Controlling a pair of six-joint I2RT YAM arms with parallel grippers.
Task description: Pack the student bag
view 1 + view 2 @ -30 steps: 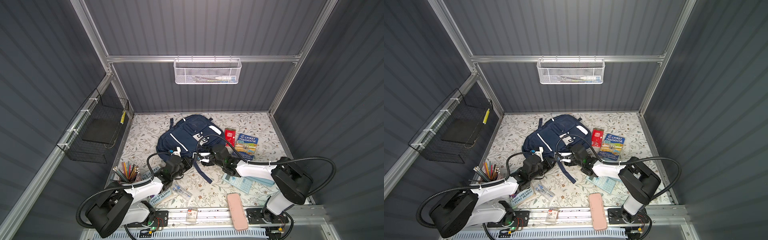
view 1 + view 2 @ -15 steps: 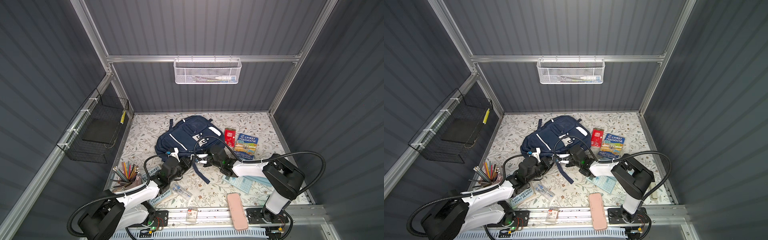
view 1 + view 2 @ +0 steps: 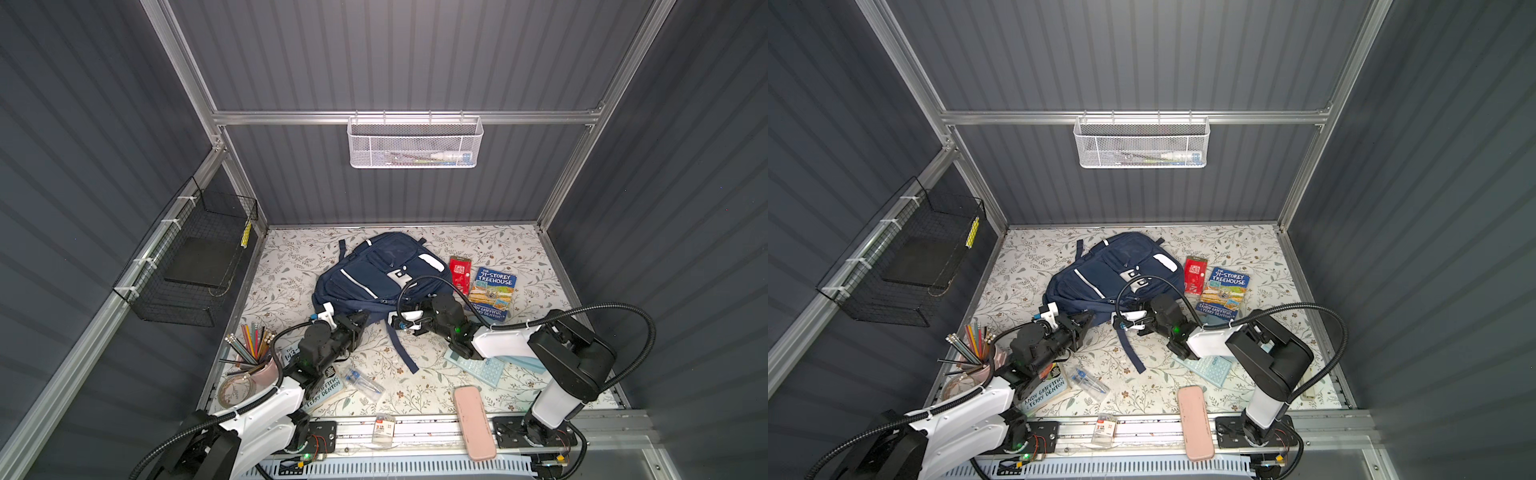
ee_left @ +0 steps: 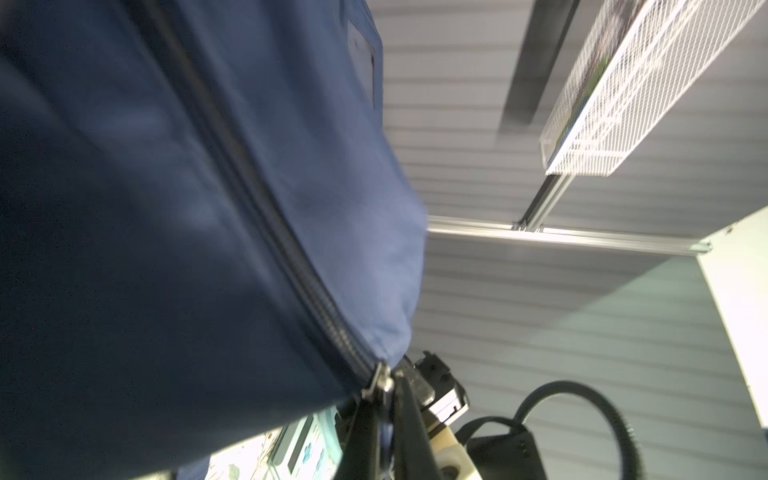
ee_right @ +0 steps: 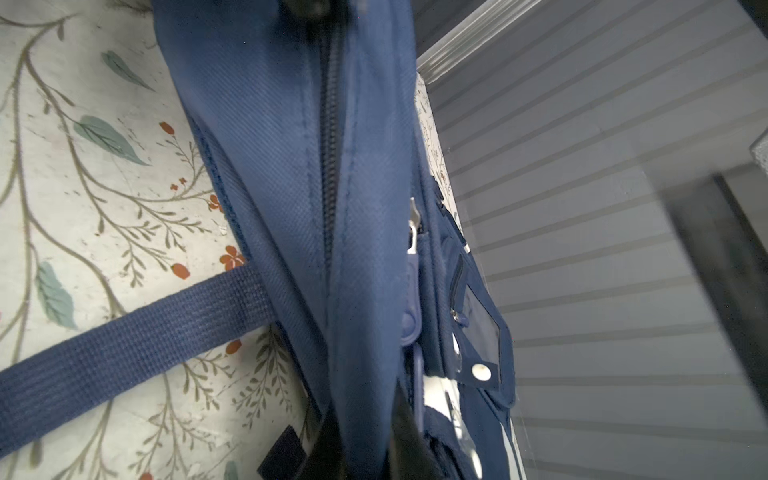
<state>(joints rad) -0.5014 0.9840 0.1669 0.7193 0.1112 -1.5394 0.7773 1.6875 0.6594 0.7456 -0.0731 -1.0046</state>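
Found student bag point(image 3: 374, 274) flat at the middle of the floral mat point(image 3: 478, 245), toward the mat's back edge; zip teeth closed along the visible run. Noted left gripper point(image 3: 360, 321) clamped shut on what looked like the zip pull point(image 4: 377, 384). Noted right gripper point(image 3: 398, 323) pinched shut on bag fabric beside that zip. Judged step in hand: opening the main compartment, nothing packed yet. Judged next move: hold fabric taut with right, draw pull along the track with left, slowly.
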